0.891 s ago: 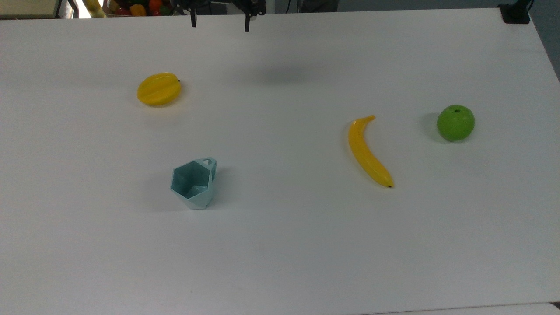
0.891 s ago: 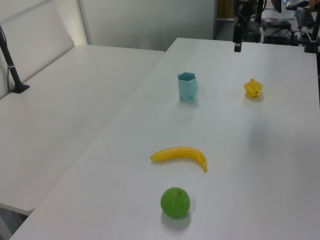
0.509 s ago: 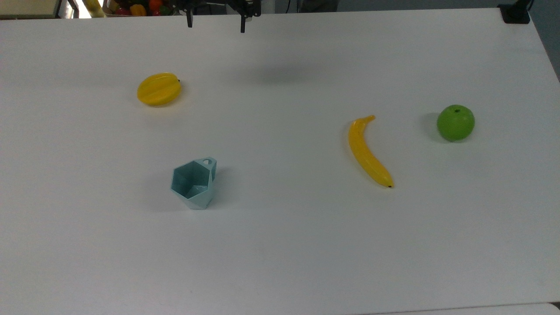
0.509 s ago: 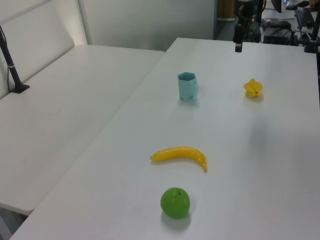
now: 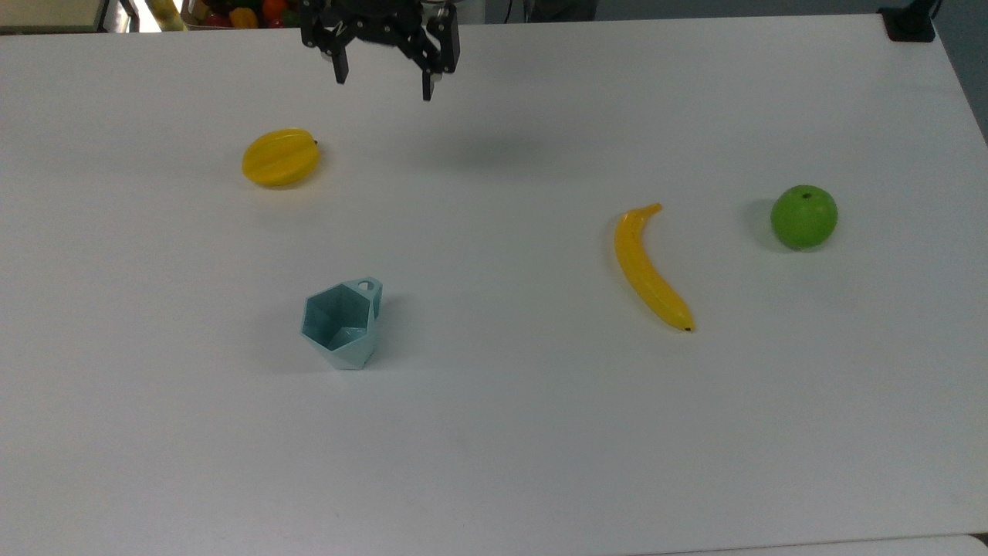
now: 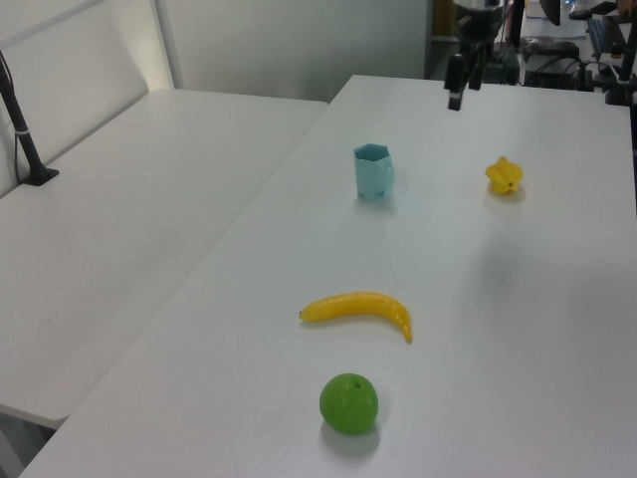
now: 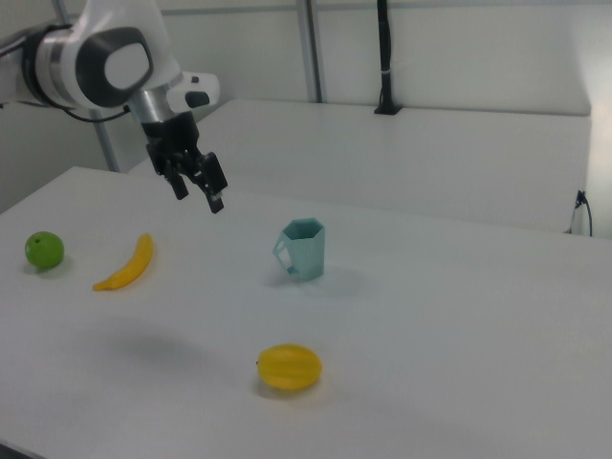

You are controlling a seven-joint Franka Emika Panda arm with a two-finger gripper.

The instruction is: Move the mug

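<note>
Top view: arm above the claw (image 5: 382, 85) cut off by the upper edge, just the black claw body shows. Bright fruit-like items (image 5: 231, 11) behind the tabletop (image 5: 540, 432) also cut by the upper edge, too small to ID. Tabletop runs off the top view's left, right and bottom edges. Black clamp (image 5: 911, 22) at the top view's upper right partly cropped.

Left view: claw (image 6: 455, 95) small and dark, the two fingers overlap. Mug (image 6: 372, 171) handle barely readable there.

Right view: arm (image 7: 96, 62) cut off at the right view's left edge.
</note>
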